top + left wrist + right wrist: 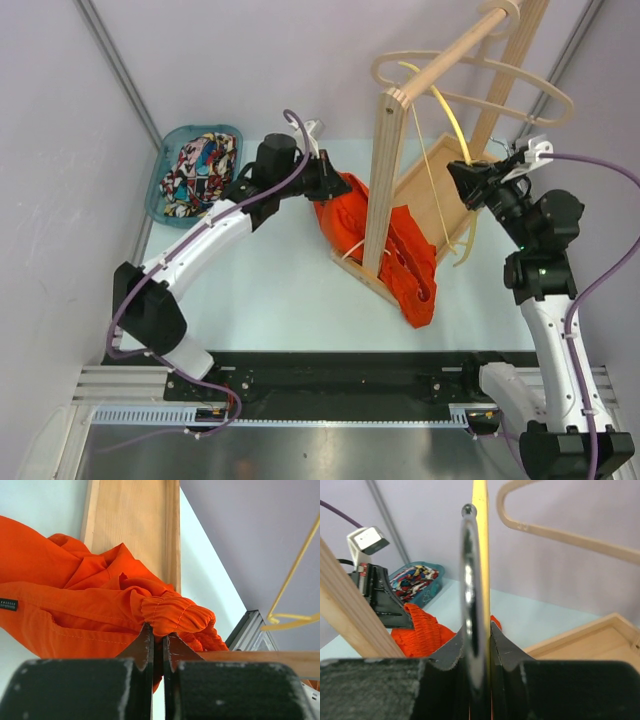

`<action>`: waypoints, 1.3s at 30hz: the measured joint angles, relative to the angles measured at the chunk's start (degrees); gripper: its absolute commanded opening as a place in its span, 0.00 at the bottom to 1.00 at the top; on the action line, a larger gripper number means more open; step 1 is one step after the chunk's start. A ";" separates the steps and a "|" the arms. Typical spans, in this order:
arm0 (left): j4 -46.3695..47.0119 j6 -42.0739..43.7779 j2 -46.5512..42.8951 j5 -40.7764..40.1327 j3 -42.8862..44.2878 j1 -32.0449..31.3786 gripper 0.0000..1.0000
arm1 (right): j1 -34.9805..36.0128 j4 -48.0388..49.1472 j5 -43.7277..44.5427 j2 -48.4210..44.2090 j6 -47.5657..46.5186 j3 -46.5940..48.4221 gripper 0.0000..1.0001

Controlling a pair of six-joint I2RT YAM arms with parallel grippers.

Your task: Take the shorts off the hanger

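2 pincers grip: left pincer (pixel 157 636) the orange shorts (pixel 412 262) lying around the rack post (pixel 383 190), right pincer (pixel 477 635) the hanger hook (pixel 469 580).

Orange shorts (pixel 405 255) lie crumpled; printed shorts (pixel 200 175) in basket (pixel 157 190).

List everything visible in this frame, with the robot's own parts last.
orange shorts: one, orange-red, draped over the rack's base
comic-print shorts: one, multicoloured, in the basket
basket: one, teal, far left of the table
wooden rack: one, pale wood, centre-right
wooden hanger: one, pale wood, on the rack's rail
yellow hanger: one, yellow with a metal hook, beside the rack
table: one, pale blue
left claw: one, black, shut on the orange shorts
right claw: one, black, shut on the yellow hanger's hook
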 measured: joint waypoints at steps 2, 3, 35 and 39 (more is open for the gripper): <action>-0.20 0.35 -0.74 -0.22 -0.48 0.04 0.00 | -1.40 -0.94 -3.50 1.51 0.00 2.86 0.00; -0.44 0.50 -1.20 -0.46 -0.70 0.04 0.00 | -1.79 -1.27 -5.40 2.73 0.00 4.57 0.00; -1.81 2.47 -6.99 -1.55 -5.38 0.42 0.00 | 1.79 -18.16 -11.15 33.86 -3.08 46.10 0.00; -2.21 2.80 -7.63 -1.57 -5.38 0.50 0.00 | 2.97 -19.19 -10.12 36.06 -4.00 48.54 0.00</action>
